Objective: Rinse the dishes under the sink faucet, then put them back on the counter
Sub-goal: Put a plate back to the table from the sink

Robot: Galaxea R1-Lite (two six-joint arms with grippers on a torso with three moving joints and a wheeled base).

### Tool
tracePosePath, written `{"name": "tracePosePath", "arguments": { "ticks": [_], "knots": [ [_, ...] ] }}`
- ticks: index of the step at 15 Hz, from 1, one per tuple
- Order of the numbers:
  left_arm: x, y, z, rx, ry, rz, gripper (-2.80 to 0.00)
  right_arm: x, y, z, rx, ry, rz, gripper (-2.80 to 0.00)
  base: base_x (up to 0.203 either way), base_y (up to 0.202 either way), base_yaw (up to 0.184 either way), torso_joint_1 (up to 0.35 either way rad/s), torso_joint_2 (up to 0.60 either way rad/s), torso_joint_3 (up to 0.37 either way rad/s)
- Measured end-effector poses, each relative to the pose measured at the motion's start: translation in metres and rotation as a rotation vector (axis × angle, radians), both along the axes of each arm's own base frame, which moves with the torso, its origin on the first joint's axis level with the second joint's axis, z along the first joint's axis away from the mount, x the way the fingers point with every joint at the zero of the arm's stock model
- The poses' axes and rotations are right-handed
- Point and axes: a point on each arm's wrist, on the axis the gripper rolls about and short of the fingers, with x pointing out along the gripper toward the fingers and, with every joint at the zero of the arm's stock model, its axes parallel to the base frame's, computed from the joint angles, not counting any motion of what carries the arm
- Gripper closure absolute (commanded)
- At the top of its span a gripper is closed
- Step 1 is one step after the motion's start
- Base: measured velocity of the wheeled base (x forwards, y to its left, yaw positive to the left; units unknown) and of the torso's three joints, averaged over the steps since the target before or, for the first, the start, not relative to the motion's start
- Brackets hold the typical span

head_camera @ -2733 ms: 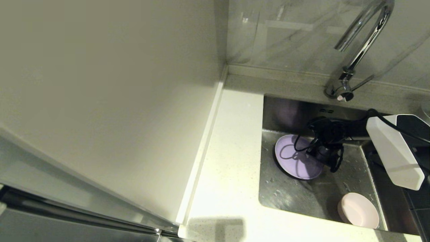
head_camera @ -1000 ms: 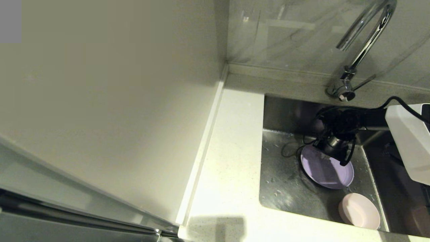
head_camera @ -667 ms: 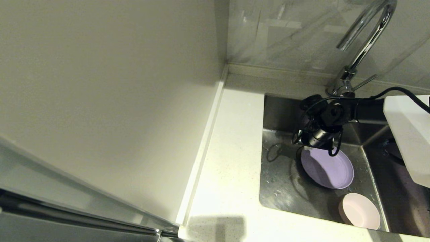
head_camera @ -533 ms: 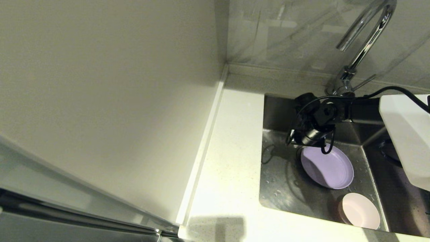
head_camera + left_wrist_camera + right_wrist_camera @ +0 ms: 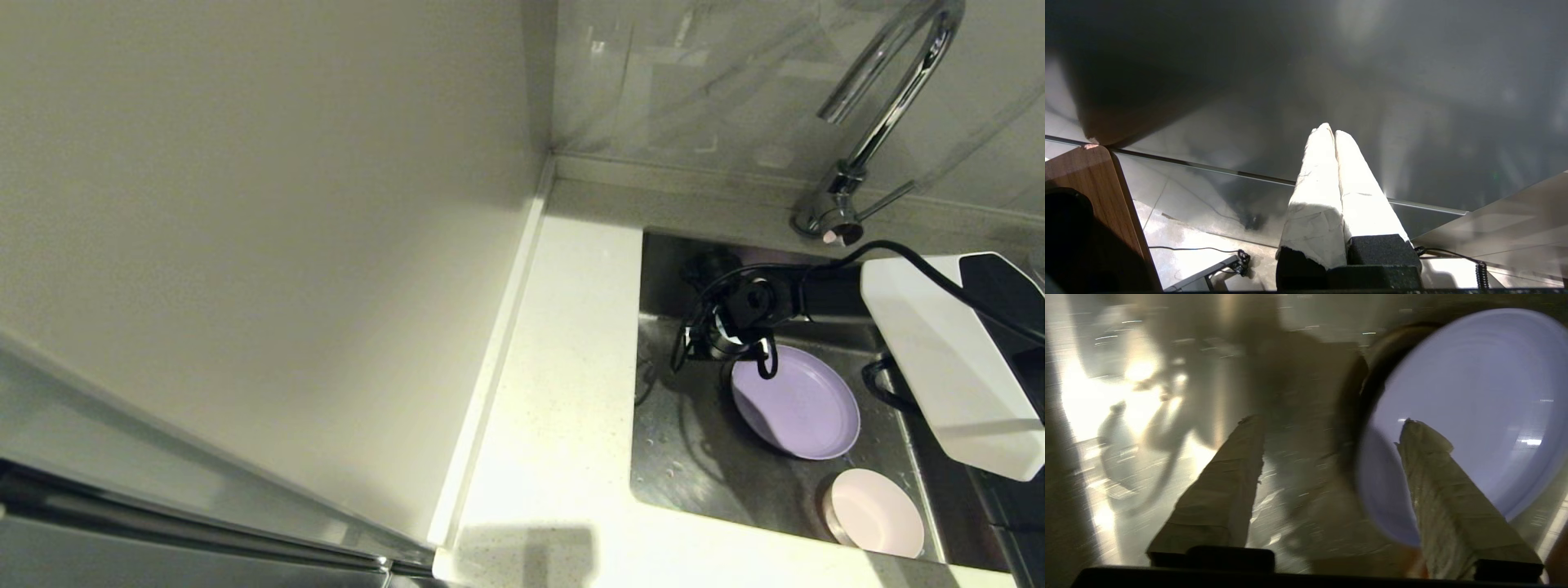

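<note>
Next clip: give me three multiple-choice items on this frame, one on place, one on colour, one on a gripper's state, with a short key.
1. Where does the plate lie?
A. in the sink
B. on the counter
C. in a gripper

2. What colour is the bowl?
A. green
B. pale pink
C. black

3. How is the right gripper?
A. shut on the plate
B. shut, empty
C. open

Key: 1 A, it rests on the basin floor; 2 B, the head view shows it; 3 C, its fingers stand wide apart.
</note>
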Motion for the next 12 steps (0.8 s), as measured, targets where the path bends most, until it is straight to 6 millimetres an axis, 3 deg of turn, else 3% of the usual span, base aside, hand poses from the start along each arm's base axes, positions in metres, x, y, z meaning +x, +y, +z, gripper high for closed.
{"name": "tracePosePath", "arguments": {
  "ticks": [6,12],
  "knots": [
    [0.0,0.0,0.0,0.0,0.0,0.0,0.0,0.005,-0.024,-0.006,-0.056,0.022,-0.057,-2.8,0.0,0.0,0.0,0.0,0.0,0.0],
    [0.0,0.0,0.0,0.0,0.0,-0.001,0.0,0.008,-0.029,-0.03,-0.069,0.08,-0.068,-2.8,0.0,0.0,0.0,0.0,0.0,0.0]
  ]
}}
